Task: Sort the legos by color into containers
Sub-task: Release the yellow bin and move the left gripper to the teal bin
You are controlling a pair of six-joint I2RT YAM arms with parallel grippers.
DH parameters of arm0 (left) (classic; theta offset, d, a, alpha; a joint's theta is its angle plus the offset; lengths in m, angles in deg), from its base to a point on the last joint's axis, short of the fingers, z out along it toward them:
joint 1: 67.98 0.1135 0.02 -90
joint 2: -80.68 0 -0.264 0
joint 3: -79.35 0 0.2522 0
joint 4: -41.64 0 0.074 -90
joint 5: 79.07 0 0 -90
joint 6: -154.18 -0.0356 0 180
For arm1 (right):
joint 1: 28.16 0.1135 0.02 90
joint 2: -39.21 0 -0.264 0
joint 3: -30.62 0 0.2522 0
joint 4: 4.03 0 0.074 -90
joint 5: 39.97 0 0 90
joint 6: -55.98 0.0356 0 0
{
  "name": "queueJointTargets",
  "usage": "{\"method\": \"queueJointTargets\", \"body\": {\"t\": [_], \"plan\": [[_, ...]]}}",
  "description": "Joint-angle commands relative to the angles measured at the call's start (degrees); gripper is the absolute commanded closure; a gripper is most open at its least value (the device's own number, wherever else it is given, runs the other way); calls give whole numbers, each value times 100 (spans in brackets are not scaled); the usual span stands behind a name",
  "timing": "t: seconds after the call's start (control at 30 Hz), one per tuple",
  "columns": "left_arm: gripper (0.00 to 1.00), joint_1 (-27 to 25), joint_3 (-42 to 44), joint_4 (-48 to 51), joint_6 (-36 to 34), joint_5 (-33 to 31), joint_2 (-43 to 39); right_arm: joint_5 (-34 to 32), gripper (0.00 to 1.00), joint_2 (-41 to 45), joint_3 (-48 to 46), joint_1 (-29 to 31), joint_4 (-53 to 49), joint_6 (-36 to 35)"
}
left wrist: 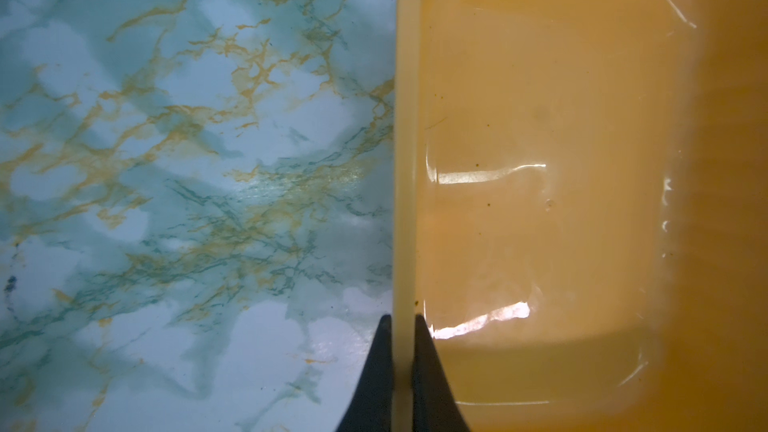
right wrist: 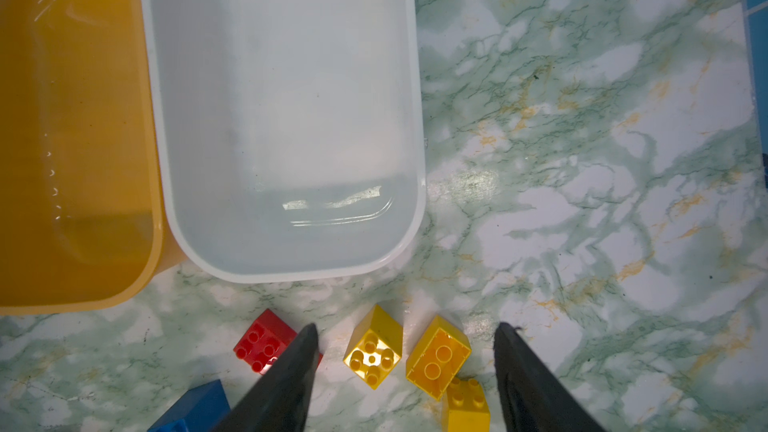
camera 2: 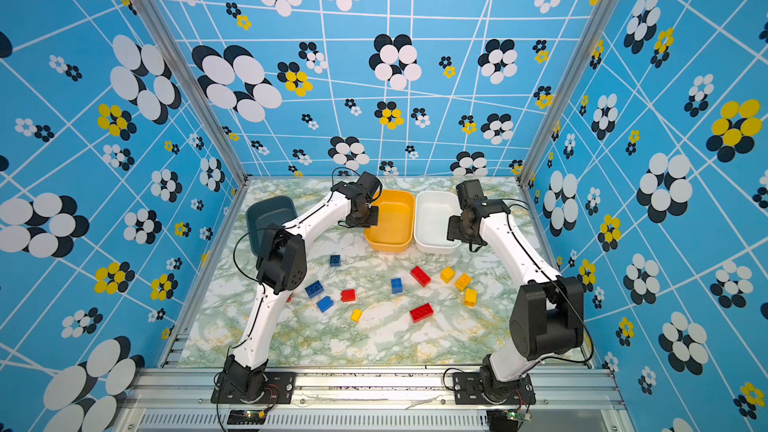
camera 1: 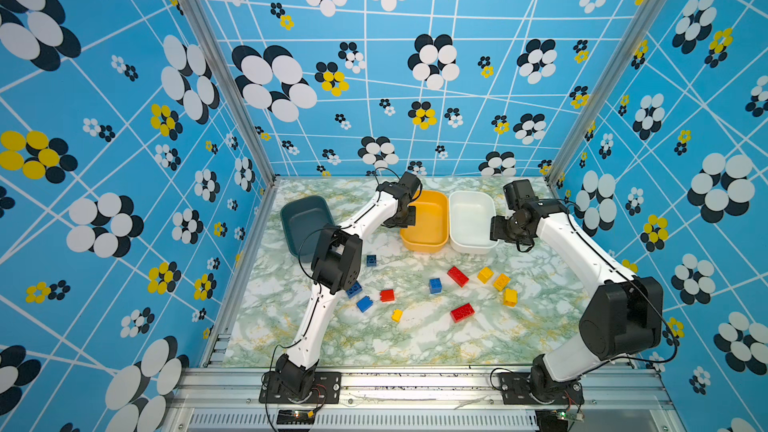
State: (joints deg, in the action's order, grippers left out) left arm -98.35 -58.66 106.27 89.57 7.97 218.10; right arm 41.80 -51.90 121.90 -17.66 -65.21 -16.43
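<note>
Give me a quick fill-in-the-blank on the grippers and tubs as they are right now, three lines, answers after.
1. The fingers pinching the rim of the orange-yellow tub belong to the ____ gripper.
2. The right gripper hovers with its fingers ____.
3. Bricks lie loose on the table, and the white tub holds ____ of them.
Missing words: left; open; none.

Orange-yellow tub [left wrist: 540, 201] and white tub [right wrist: 291, 118] are showing glossy smooth plastic; marble-print tabletop [right wrist: 582, 160] is gleaming; bottom frame rail [camera 1: 415, 384] is looking metallic.
</note>
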Motion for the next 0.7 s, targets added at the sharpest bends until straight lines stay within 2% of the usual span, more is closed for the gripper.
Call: {"method": "queueJointTargets", "body": {"t": [0.0,0.1,0.2,0.37,0.4,0.57,0.67], "plan": [[100,-54,-65,290,174,78,224,45,31,151,-48,39,-58,-38],[98,-83,-78,299,202,111,218,65,31,122,-33,35,-37,-34],[79,-64,-16,310,242,74,142,59,31,122,-23,34,-39,-35],[58,-4,129,122,308,6,-128,73,31,133,-21,37,-23,-40],[51,5,123,107,315,-22,-179,77,31,139,-20,36,-23,-42],[32,40,179,-12,292,-189,-614,123,30,138,-16,39,-10,-28],[24,124,606,-275,298,-241,-1075,148,30,147,-8,39,4,-20]]}}
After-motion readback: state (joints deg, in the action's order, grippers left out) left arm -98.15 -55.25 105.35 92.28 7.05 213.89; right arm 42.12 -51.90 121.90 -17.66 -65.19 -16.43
